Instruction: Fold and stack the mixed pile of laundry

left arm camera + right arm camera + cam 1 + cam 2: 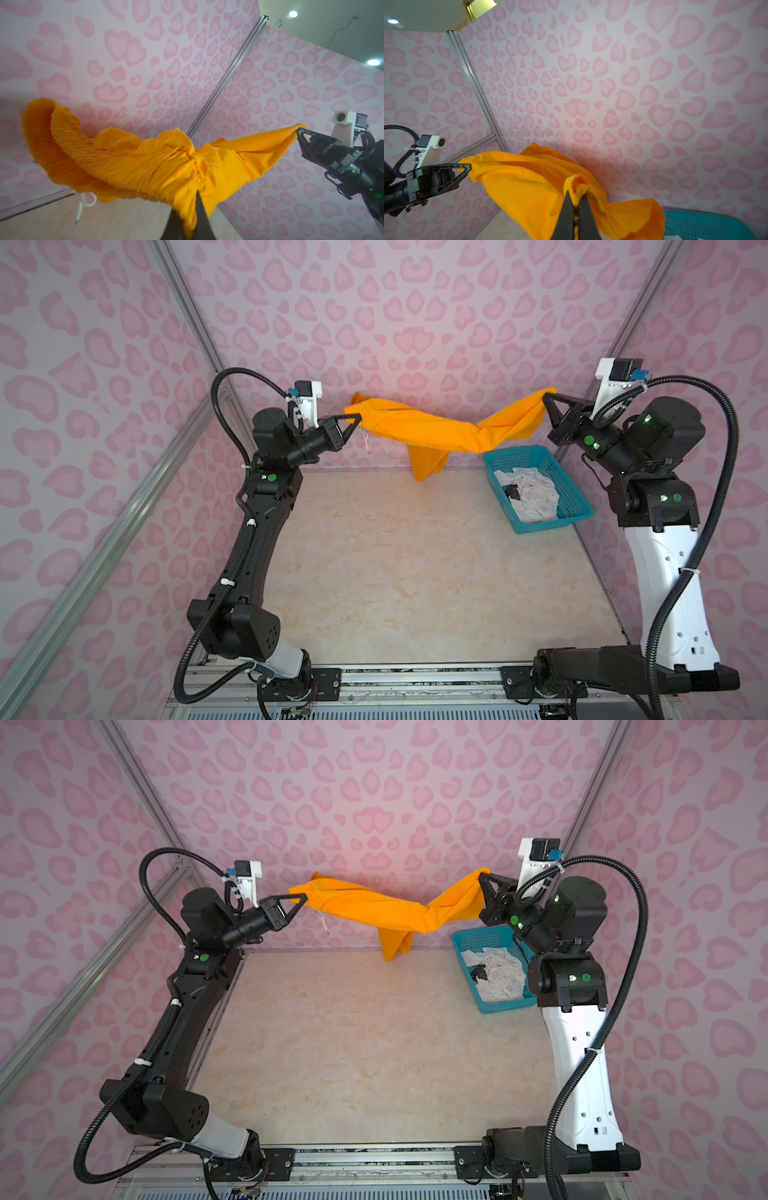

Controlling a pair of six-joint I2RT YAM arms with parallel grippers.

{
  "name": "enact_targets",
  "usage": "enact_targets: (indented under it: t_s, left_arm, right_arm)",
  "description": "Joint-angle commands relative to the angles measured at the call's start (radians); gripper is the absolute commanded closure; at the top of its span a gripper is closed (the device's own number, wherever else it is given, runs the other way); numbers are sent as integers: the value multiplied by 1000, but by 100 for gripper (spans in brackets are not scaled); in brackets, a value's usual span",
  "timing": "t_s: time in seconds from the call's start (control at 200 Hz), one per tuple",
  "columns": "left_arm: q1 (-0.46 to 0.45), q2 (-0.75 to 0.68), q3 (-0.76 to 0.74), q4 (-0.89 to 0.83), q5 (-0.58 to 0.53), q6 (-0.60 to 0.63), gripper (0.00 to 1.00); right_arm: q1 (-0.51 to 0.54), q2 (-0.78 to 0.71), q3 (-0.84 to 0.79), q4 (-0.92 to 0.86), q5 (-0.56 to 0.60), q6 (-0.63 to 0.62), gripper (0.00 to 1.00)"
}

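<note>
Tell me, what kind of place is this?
Probably a robot test booth: two robot arms on a metal rail stretch orange shorts over a table, walled by pink heart-print panels, beside a teal basket holding a white T-shirt.

Matt orange cloth shorts [440,429], perforated teal plastic basket [544,526], white cloth T-shirt [534,493], smooth marbled tabletop [415,572]

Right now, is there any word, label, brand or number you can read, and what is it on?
None can be read.
Grey-black print on the white T-shirt in the teal basket: too small and crumpled to read.
No text shows on the orange shorts.
</note>
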Motion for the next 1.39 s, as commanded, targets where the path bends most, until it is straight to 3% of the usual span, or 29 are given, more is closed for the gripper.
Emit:
enact_targets:
  t_s: [0.0, 0.19, 0.25, 0.35, 0.485, 0.77, 0.985, 1.285, 1.39]
  left_arm:
    - [10, -108, -282, 57, -73, 31, 97]
    - [13, -251, -656, -267, -367, -29, 97]
    - [12, -266, -739, -308, -377, -59, 97]
    - [1, -287, -853, -322, -346, -94, 97]
    - [-32, -346, -931, -378, -367, -111, 97]
    - [-128, -414, -955, -561, -332, -96, 97]
    - [-218, -379, -994, -676, -513, -108, 97]
    - [-327, -313, -1031, -667, -611, -134, 97]
    - [-355, -326, -1054, -659, -608, -155, 97]
  right_arm:
    - [32, -85, -237, -12, -35, -43, 100]
    - [231, -190, -664, -86, 83, 38, 100]
    - [272, -191, -785, -120, 140, 128, 100]
    - [275, -192, -975, -109, 119, 250, 100]
    - [274, -227, -1105, -134, 194, 352, 100]
    - [274, -212, -1090, -281, 428, 376, 100]
    - [276, -155, -1044, -384, 478, 368, 100]
    - [278, -149, -872, -511, 685, 266, 93]
    - [276, -135, -837, -484, 689, 234, 84]
